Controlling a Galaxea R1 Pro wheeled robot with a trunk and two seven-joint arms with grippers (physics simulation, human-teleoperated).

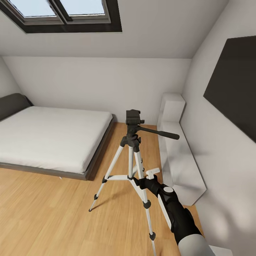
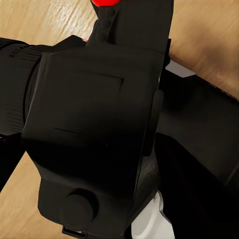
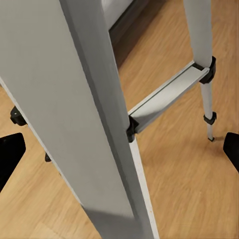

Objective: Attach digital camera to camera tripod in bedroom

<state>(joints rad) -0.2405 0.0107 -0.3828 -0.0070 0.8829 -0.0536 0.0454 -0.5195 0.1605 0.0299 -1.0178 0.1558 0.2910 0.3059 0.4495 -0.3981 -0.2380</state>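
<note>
The camera tripod [image 1: 132,142] stands on the wooden floor between the bed and the right wall, its black head [image 1: 133,117] bare and its pan handle [image 1: 160,133] pointing right. My right gripper [image 1: 143,183] is low at the tripod's near legs. In the right wrist view it is open [image 3: 119,154], its black fingertips [image 3: 10,159] far apart on either side of a silver leg [image 3: 79,99]. The digital camera [image 2: 94,124], black with a red button [image 2: 105,2], sits right against the left wrist lens, held by my left gripper, whose fingers show on either side of it.
A grey-framed white bed [image 1: 46,135] lies to the left of the tripod. A low white cabinet [image 1: 177,156] runs along the right wall under a black TV [image 1: 234,85]. A dark-framed skylight [image 1: 64,14] is overhead. Open wooden floor [image 1: 53,213] lies at the front left.
</note>
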